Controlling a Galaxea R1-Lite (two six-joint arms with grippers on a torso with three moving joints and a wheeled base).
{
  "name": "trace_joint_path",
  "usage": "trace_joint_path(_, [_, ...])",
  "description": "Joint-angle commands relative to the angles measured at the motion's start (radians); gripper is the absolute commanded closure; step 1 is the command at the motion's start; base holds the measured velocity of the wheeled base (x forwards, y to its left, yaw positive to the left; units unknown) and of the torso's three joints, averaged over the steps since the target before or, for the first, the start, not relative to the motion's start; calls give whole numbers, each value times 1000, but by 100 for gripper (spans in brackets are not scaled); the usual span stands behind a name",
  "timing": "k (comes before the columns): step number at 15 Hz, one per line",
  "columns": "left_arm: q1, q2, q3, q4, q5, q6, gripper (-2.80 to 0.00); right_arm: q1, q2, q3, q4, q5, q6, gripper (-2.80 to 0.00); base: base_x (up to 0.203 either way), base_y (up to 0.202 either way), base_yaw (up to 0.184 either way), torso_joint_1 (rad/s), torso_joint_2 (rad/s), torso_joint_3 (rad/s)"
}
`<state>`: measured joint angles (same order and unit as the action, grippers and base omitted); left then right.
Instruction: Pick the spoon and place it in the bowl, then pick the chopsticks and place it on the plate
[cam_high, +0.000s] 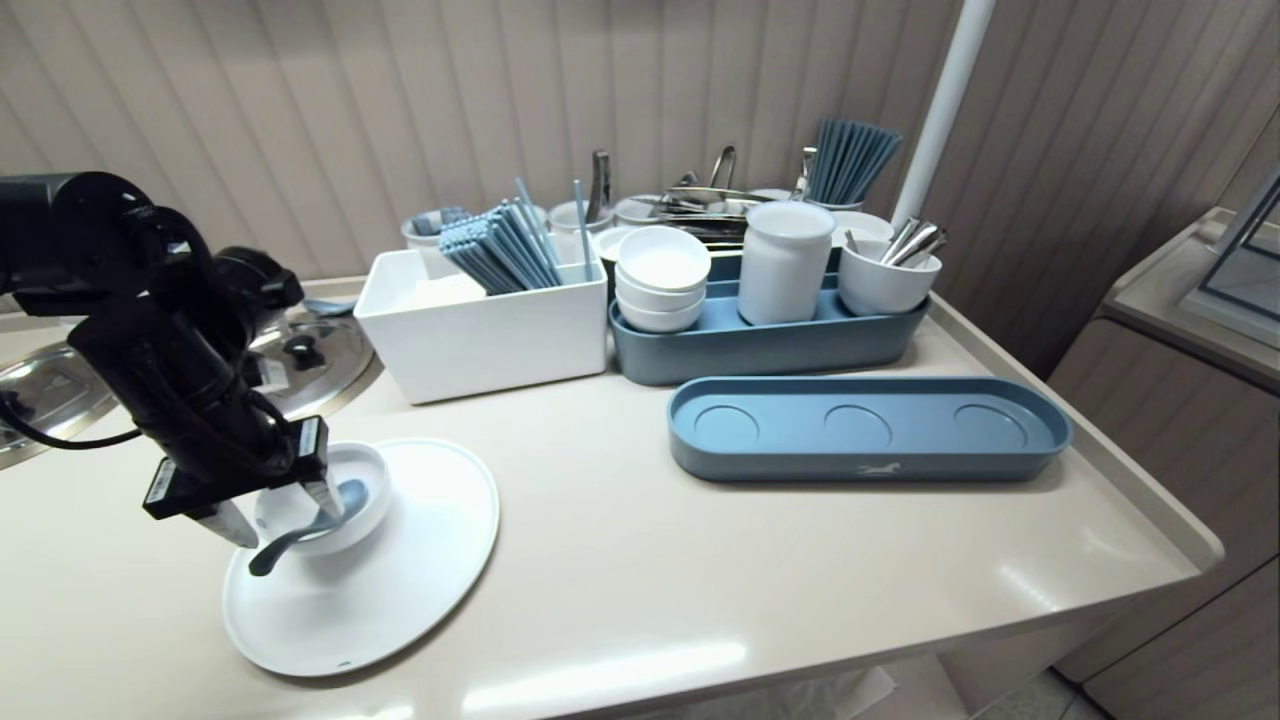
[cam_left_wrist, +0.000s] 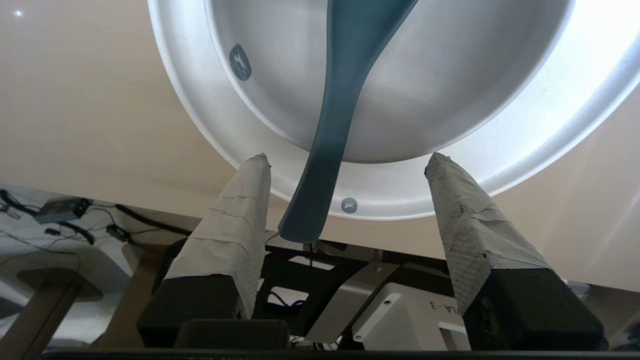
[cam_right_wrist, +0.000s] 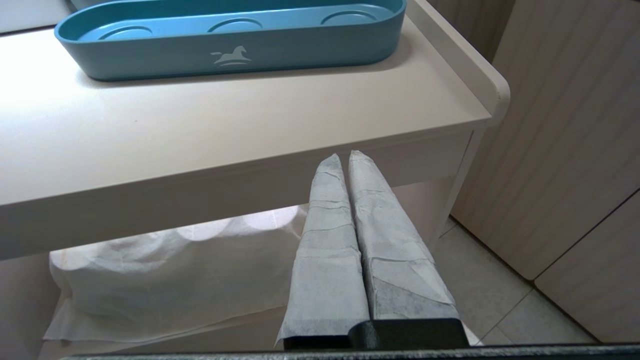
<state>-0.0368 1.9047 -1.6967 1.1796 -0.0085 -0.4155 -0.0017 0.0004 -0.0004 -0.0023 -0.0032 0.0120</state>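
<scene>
The left arm (cam_high: 160, 350) is matte black, built of rounded cylinder sections, with a thin black cable (cam_high: 60, 438) looping beside it. The left gripper (cam_high: 290, 525) carries white printed labels (cam_high: 162, 482). It and the right gripper (cam_right_wrist: 345, 156) have tapered fingers (cam_left_wrist: 235, 220) wrapped in pale grey tape over black bases.

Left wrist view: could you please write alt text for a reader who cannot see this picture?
The left gripper holds its two wrapped fingers open on either side of the handle of a dark blue spoon, not gripping it. The spoon rests in a white bowl on a white plate, on a beige table.
</scene>
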Motion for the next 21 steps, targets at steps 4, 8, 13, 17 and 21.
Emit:
trace_joint_path(4, [-6, -36, -185, 40, 10, 8, -280, 0, 0, 0, -1, 0, 0, 0, 0, 0, 0, 0, 0, 0])
trace_joint_path(8, [-60, -81, -230, 74, 45, 233, -280, 0, 0, 0, -1, 0, 0, 0, 0, 0, 0, 0, 0, 0])
trace_joint_path(13, [-76, -116, -163, -91, -18, 246, -280, 0, 1, -1, -1, 0, 0, 0, 0, 0, 0, 0, 0, 0])
trace_joint_path(17, [-100, -141, -29, -268, -21, 363, -280, 0, 0, 0, -1, 0, 0, 0, 0, 0, 0, 0, 0, 0])
trace_joint_path(21, [-100, -194, -11, -268, -24, 371, -280, 0, 1, 0, -1, 0, 0, 0, 0, 0, 0, 0, 0, 0])
